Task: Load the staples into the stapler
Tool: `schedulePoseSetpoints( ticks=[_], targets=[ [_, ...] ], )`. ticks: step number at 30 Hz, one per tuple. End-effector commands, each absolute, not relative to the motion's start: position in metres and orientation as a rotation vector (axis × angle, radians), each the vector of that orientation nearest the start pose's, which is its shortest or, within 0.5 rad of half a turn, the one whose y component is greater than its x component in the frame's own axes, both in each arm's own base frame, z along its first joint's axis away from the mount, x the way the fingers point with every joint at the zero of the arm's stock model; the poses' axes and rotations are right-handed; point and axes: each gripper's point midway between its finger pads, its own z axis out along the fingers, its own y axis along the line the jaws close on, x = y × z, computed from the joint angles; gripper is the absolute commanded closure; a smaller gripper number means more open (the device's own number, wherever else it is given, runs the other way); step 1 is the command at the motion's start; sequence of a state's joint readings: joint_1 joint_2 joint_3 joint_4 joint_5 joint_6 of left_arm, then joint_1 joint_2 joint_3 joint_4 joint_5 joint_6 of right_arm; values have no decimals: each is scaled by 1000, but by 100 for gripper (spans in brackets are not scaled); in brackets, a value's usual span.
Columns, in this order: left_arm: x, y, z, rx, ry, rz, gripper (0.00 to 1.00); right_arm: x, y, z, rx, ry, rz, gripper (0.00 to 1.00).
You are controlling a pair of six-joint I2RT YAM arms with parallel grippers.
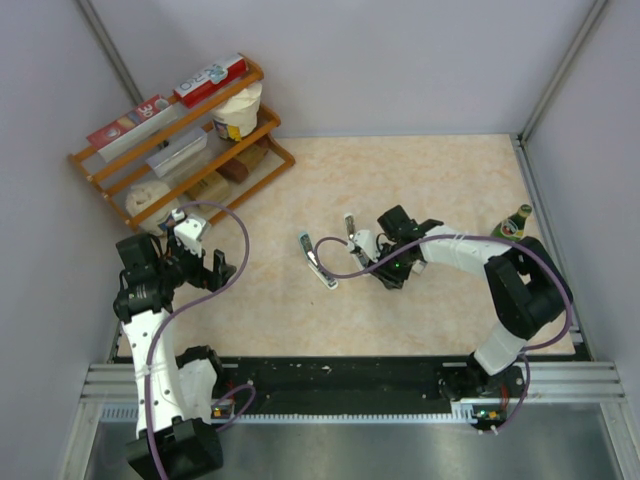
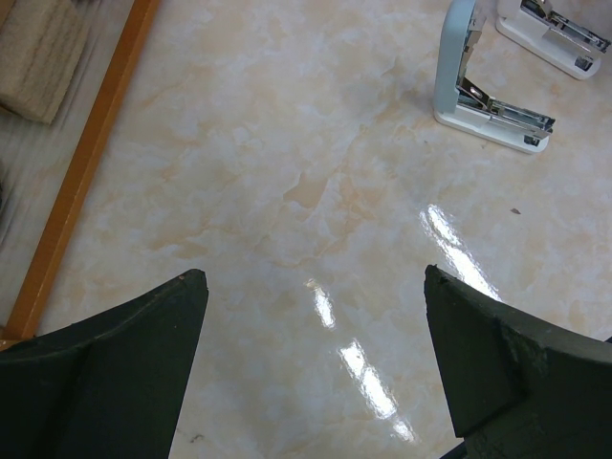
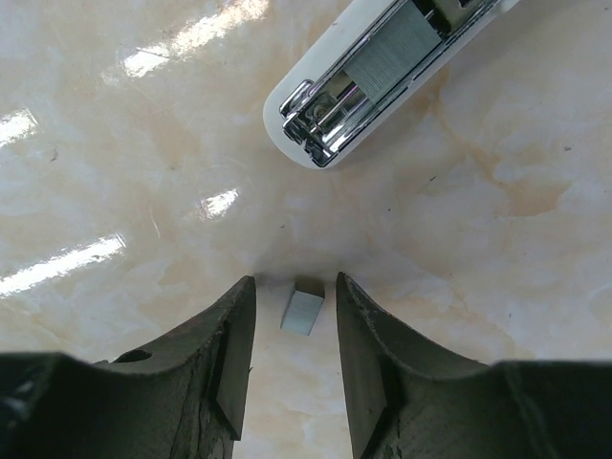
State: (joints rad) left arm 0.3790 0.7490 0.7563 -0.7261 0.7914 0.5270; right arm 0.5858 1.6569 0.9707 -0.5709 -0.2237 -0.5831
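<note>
- staples (image 3: 303, 310): a small grey block lying flat on the desk (image 3: 497, 249), just short of the white stapler (image 3: 382, 67). the stapler's metal channel is exposed and shows a strip of staples.
- right jaws: parted, one to each side of the block with a thin gap on both sides, gripping nothing.
- left jaws: spread wide over bare desk near the rack (image 1: 180, 140), holding nothing.
- blue stapler (image 2: 451, 57): hinged open, its top arm upright, just left of the white one.
- the wooden rack in the far-left corner carries boxes and a pale tub.
- a green bottle (image 1: 515, 222) stands at the right edge, beside the right arm.
- the desk is glossy beige marble pattern with glare streaks; pale walls and metal posts surround it.
- print on the rack's red boxes (image 1: 210, 78) is too small to read.
</note>
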Motion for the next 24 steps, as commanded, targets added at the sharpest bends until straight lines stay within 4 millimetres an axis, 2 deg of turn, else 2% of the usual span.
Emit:
schedulePoseSetpoints(
  ticks=[1,7,16,24],
  targets=[
    [237,-24,190,553,1980,-346,1,261,179,26,-1543,2358,257,62],
    [237,-24,189,556,1984,-349,1,260,173,26,-1519,2400,248,63],
    [237,-24,190,557,1981,-348,1,252,173,17,-1540,2459,281,71],
    [237,-24,190,559,1979,-350,1,253,176,20,-1530,2454,295,77]
  ],
)
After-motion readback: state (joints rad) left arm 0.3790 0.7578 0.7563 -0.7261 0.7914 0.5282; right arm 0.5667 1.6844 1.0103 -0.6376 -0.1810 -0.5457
